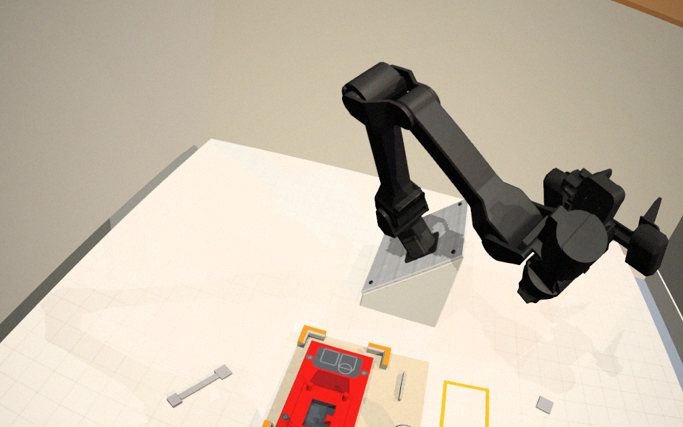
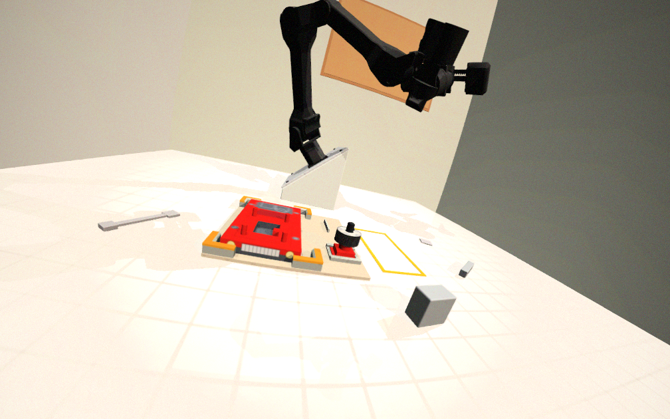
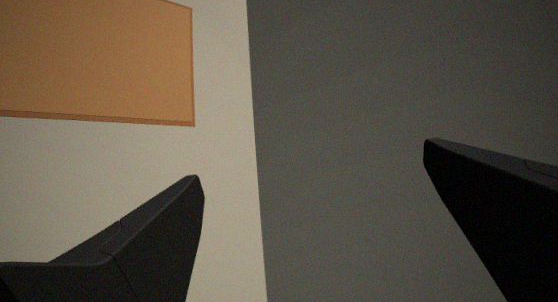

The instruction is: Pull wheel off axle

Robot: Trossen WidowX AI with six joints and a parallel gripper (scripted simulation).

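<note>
The wheel (image 2: pixel 347 239), black-ribbed with a pale upper face, sits around the upright black axle (image 2: pixel 350 225) above a red base (image 2: pixel 343 251), at the right side of the tan board. Only a sliver of its rim shows at the top view's bottom edge. The marked area is a yellow outline (image 2: pixel 404 273) (image 1: pixel 466 385) on the table, just right of the board; nothing lies inside the part that shows. My gripper (image 1: pixel 633 186) (image 3: pixel 312 169) is wide open and empty, high above the table at the right, far from the wheel, its fingers pointing toward the walls. Its fingertips are hidden in the exterior view.
A red chassis (image 1: pixel 333 371) (image 2: pixel 290 229) sits between orange corner brackets on the tan board (image 1: pixel 415 369) (image 2: pixel 314 229). A thin upright plate (image 1: pixel 402 385) (image 2: pixel 326 225) stands near the wheel. A grey cube (image 2: pixel 430 306), small grey blocks and a grey bar (image 1: pixel 198 385) (image 2: pixel 139 219) lie around.
</note>
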